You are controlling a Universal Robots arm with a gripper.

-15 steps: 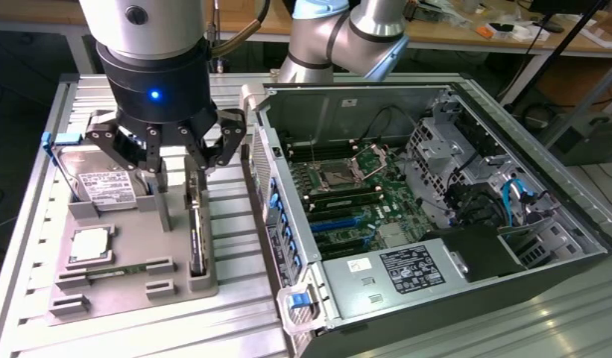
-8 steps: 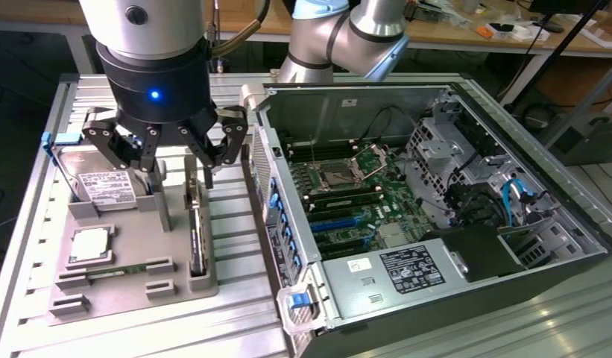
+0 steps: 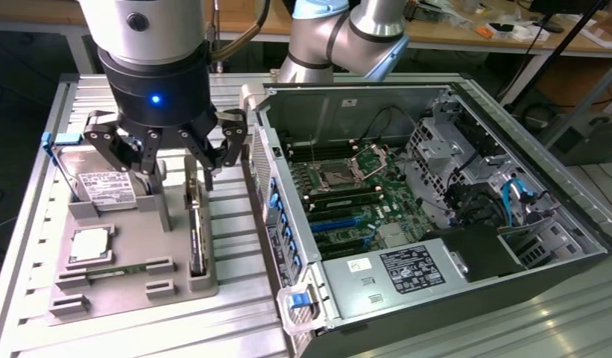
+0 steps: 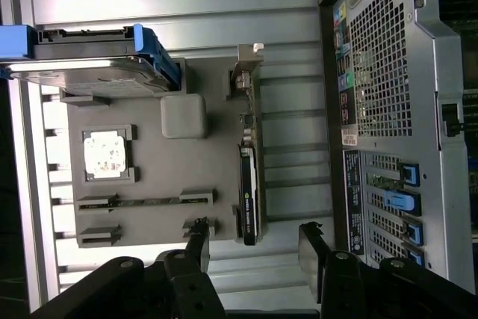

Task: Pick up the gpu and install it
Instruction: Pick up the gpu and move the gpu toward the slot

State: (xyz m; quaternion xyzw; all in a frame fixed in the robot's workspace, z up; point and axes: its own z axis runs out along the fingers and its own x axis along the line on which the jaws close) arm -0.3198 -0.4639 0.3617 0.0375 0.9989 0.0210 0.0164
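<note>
Hard drive partly behind end effector, gpu label unreadably small, case corner cropped

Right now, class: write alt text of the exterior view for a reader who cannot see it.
A robot arm's open gripper hangs over a graphics card standing on edge in a grey tray. A hard drive stands in the tray too; an open computer case lies at the exterior view's right.
</note>
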